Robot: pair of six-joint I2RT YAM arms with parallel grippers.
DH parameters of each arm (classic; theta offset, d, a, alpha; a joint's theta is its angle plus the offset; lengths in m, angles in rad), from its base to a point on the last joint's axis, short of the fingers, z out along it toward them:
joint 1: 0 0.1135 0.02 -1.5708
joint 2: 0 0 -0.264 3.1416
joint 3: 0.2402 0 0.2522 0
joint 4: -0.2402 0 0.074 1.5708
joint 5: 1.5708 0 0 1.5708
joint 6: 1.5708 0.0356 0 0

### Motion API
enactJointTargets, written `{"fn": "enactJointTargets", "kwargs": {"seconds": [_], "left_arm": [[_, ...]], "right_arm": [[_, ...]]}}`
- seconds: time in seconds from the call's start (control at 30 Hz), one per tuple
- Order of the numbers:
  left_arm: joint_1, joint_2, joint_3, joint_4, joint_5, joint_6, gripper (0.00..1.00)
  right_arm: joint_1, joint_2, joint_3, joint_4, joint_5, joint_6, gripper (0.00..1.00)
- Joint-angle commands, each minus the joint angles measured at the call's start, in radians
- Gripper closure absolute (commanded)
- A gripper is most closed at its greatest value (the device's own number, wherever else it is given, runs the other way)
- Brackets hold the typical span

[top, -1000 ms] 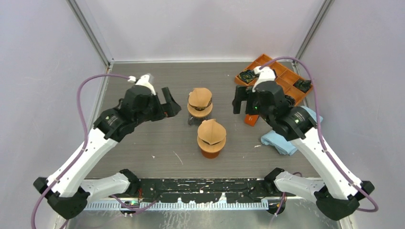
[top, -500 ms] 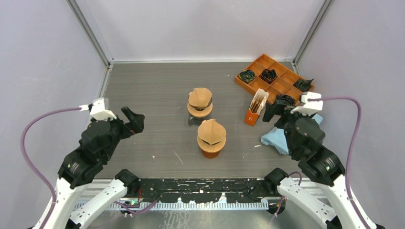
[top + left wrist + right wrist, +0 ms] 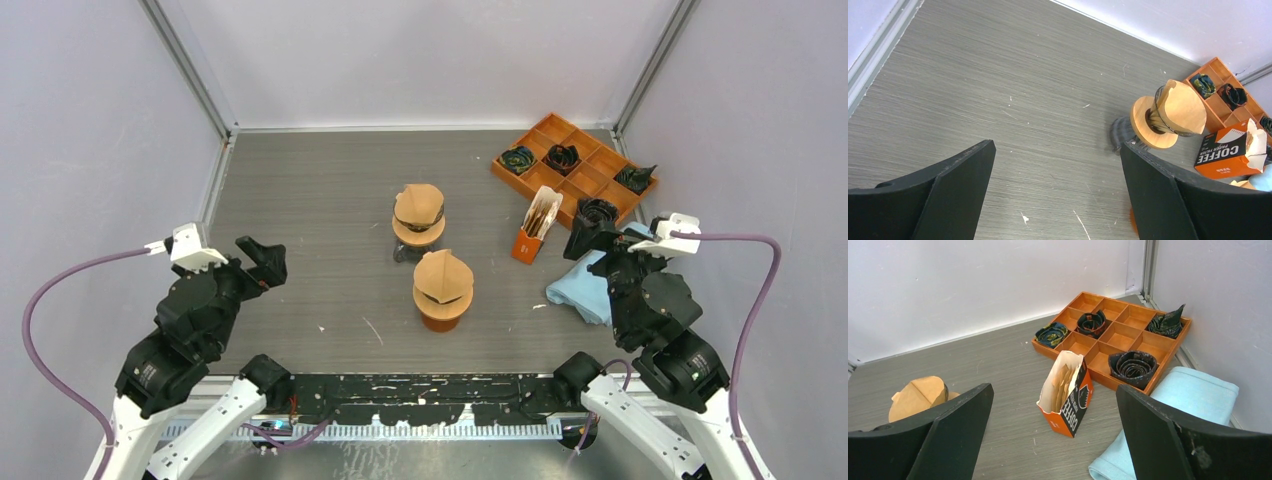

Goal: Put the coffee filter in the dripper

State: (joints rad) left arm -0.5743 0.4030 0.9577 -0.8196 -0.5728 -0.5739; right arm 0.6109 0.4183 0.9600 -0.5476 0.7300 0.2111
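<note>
Seen from above, both arms are folded low over the near edge of the table [image 3: 310, 180], elbows sharply bent and forearms angled toward the far side. The left gripper [image 3: 264, 262] hangs over the near-left part of the table, jaws spread wide with nothing between them. The right gripper [image 3: 592, 240] hangs by the right edge above a blue cloth [image 3: 580, 295], its jaws just as wide and empty.

Two drippers stand mid-table, well apart from both grippers: the glass dripper [image 3: 416, 234] with a wooden collar farther back, and the orange dripper [image 3: 441, 318] nearer. Each has a brown paper filter seated in its top, the far filter [image 3: 419, 199] and the near filter [image 3: 444, 272]. An orange filter box [image 3: 528, 243] stands upright between the drippers and the cloth. A compartmented tray [image 3: 588, 160] lies at the far-right corner.

In the left wrist view, the black fingers [image 3: 953, 192] frame bare table. The glass dripper, with its filter, stands beyond the right finger.

In the right wrist view, the fingers [image 3: 948, 437] stand far apart, with the filter box between and beyond them, its open top showing stacked filters. The tray behind it holds dark rolled items [image 3: 1133, 365] in four compartments, and the cloth lies just beside it. A brown filter top shows at the left, but I cannot tell which dripper it belongs to.
</note>
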Motion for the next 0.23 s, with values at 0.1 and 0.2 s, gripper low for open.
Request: {"fn": "enactJointTargets", "kwargs": {"seconds": [0.1,0.2], "left_arm": [[0.004,-0.007,0.006,0.045,-0.028,0.005,0.01],[0.005,-0.012,0.005,0.044,-0.031,0.009,0.01]], "right_arm": [[-0.002,0.002,-0.009,0.076,0.031,-0.014,0.00],[-0.003,0.015,-0.005,0.076,0.031,-0.018,0.00]]}}
